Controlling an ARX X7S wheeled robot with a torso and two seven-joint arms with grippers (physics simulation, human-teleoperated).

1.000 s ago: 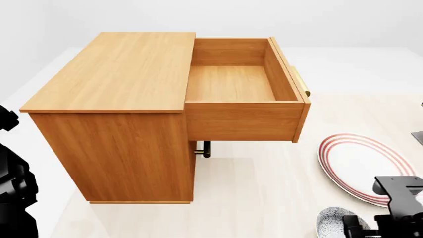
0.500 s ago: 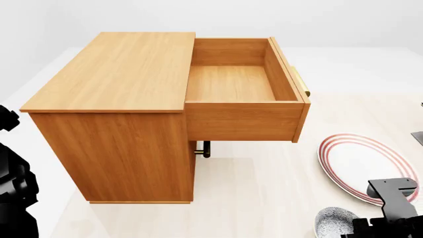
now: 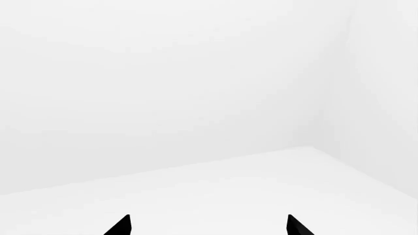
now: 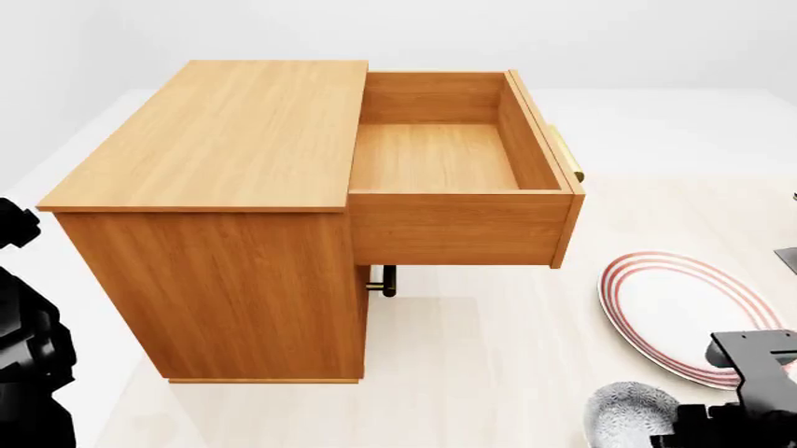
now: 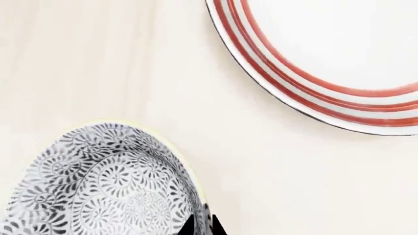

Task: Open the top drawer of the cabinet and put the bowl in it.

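**Bowl tipped at the right gripper**

Since half a second ago the bowl [image 4: 629, 413] has tilted, patterned inside upward. Left to right: my left gripper [image 3: 207, 226], fingers apart, empty; cabinet [image 4: 218, 177]; top drawer [image 4: 451, 159], open and clear; plate [image 4: 682, 313]; right gripper [image 5: 201, 226], grip indiscernible, beside the bowl's rim.
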